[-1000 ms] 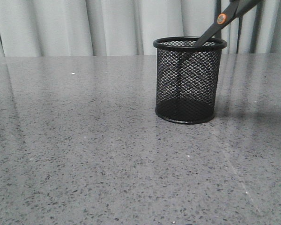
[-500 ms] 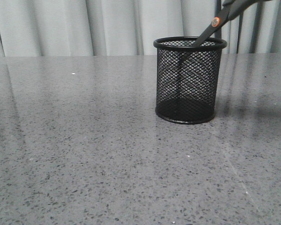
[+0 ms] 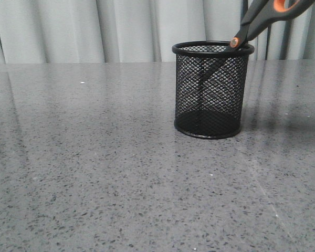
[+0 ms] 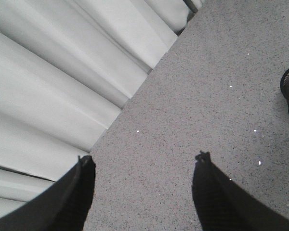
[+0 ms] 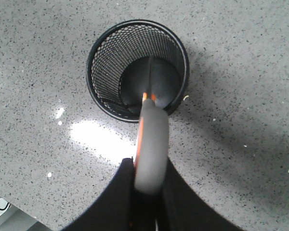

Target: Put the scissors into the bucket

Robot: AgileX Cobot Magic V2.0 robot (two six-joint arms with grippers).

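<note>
Scissors [image 5: 151, 144] in right hand [image 5: 147, 190], tilted into bucket [image 5: 137, 70]

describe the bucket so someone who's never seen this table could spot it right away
On the grey speckled table, in front of the pale curtains, right of centre, stands the bucket. It is an upright black wire-mesh cylinder with a solid rim, and the scissors slant blade-first into its open top.

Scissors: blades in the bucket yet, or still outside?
In: the scissors slant down past the bucket rim, handles above, gripped by the right gripper.
</note>
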